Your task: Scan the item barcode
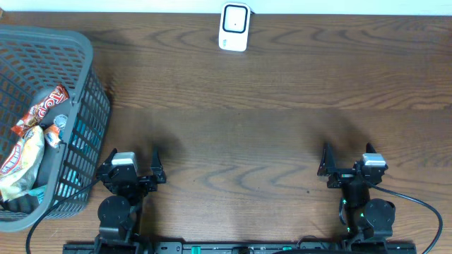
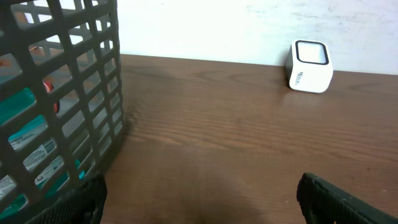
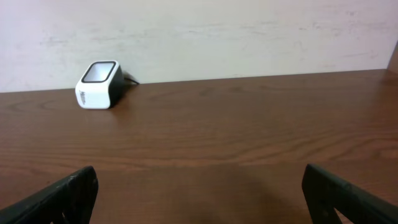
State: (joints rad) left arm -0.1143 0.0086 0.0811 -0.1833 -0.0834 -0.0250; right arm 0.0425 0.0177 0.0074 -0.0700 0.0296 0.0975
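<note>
Overhead view: left gripper (image 1: 134, 161) and right gripper (image 1: 347, 159) sit at the near edge of the table (image 1: 247, 127), well apart, both pointing toward the far side. Both sets of fingers are spread wide with nothing between them. Left wrist view confirms it: dark fingers (image 2: 339, 199) only at the lower corners, bare wood between. Same in the right wrist view. Grey mesh basket (image 1: 83, 44) stands at the left edge of the table, just beside the left gripper. The items are all inside it: snack packets (image 1: 28, 144), a red wrapper (image 1: 48, 104) on top, and a teal pack (image 2: 25, 106) with a white label that shows through the mesh; I can't tell if that label is the barcode. White scanner (image 1: 234, 27) with a dark window stands at the far edge near the centre, against the pale wall (image 3: 249, 31), well apart from the basket and both arms.
</note>
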